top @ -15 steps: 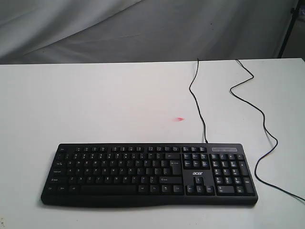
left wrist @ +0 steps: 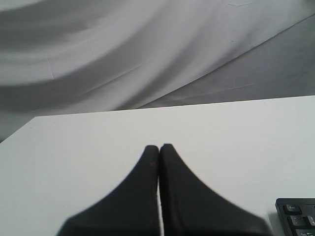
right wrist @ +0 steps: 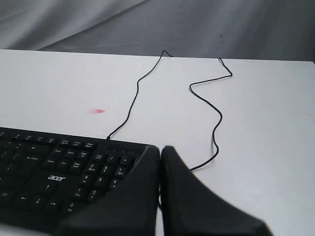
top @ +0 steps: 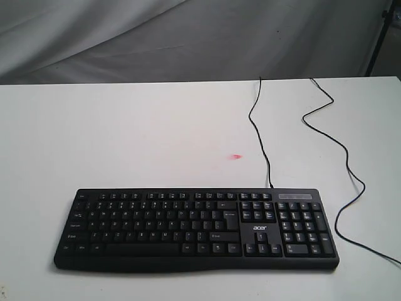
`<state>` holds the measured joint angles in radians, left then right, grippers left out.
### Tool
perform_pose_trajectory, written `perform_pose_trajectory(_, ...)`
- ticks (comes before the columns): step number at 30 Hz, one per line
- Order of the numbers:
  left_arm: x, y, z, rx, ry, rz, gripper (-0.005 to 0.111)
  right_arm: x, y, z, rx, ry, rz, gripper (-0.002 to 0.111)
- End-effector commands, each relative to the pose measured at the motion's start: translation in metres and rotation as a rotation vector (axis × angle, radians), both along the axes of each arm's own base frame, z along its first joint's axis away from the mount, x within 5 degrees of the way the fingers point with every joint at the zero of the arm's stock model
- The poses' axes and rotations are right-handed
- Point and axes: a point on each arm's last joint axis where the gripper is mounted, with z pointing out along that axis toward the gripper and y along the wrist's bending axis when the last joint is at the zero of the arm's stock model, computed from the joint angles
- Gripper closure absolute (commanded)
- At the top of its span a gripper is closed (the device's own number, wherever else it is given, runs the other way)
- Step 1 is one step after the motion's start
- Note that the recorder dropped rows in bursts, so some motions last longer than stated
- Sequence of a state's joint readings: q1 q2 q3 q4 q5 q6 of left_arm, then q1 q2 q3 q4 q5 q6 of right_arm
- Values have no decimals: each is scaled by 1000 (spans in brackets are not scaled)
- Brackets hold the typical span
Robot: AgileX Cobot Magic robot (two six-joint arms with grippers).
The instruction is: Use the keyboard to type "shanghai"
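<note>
The black keyboard [top: 197, 230] with a white acer logo lies along the near edge of the white table, number pad at the right. Its thin black cable [top: 259, 135] runs from its back edge toward the far side. Neither arm shows in the exterior view. My left gripper [left wrist: 159, 147] is shut and empty over bare table, with only a corner of the keyboard [left wrist: 297, 217] beside it. My right gripper [right wrist: 160, 148] is shut and empty, hovering by the number-pad end of the keyboard [right wrist: 64, 169].
A second black cable [top: 335, 141] snakes over the right part of the table [top: 125, 138] and off its right side. A small pink mark [top: 236, 157] sits on the table behind the keyboard. Grey cloth [top: 188, 37] hangs behind the table.
</note>
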<state>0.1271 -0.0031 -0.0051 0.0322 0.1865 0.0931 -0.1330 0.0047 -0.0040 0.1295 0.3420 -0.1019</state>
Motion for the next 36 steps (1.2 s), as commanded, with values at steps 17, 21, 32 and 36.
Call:
perform_pose_trajectory(17,0,0,-2,-4,5,-4,106,0,-6,40,-51,-457,-67,108)
perform_pose_trajectory(21,0,0,-2,-4,5,-4,106,-2,-7,48,-62,-542,-78,108)
perform_pose_trajectory(32,0,0,-2,-4,5,-4,106,-6,-7,57,-75,-649,-92,108)
perform_pose_trajectory(36,0,0,-2,-4,5,-4,106,-6,-7,57,-75,-649,-92,108)
